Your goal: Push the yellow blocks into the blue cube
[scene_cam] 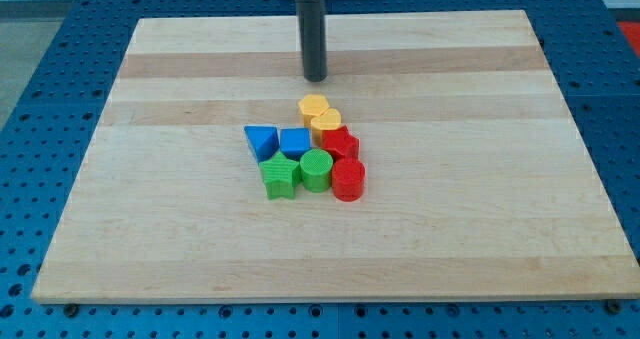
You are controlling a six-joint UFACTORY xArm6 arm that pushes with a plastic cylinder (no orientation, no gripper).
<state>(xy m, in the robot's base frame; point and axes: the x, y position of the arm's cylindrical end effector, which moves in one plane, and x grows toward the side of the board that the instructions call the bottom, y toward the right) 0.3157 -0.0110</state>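
Observation:
My tip [315, 78] is at the view's top centre, a short way above the cluster of blocks and apart from it. Two yellow blocks sit at the cluster's top: one [313, 106] hexagonal, the other [326, 123] just below and to its right, touching it. The blue cube [295, 143] lies directly below and left of the lower yellow block, touching or nearly touching it. A blue triangular block [261, 140] sits left of the cube.
A red block [341, 144] and a red cylinder [348, 179] stand right of the cube. A green star [279, 177] and a green cylinder [315, 169] lie below it. The wooden board [150, 229] lies on a blue perforated table.

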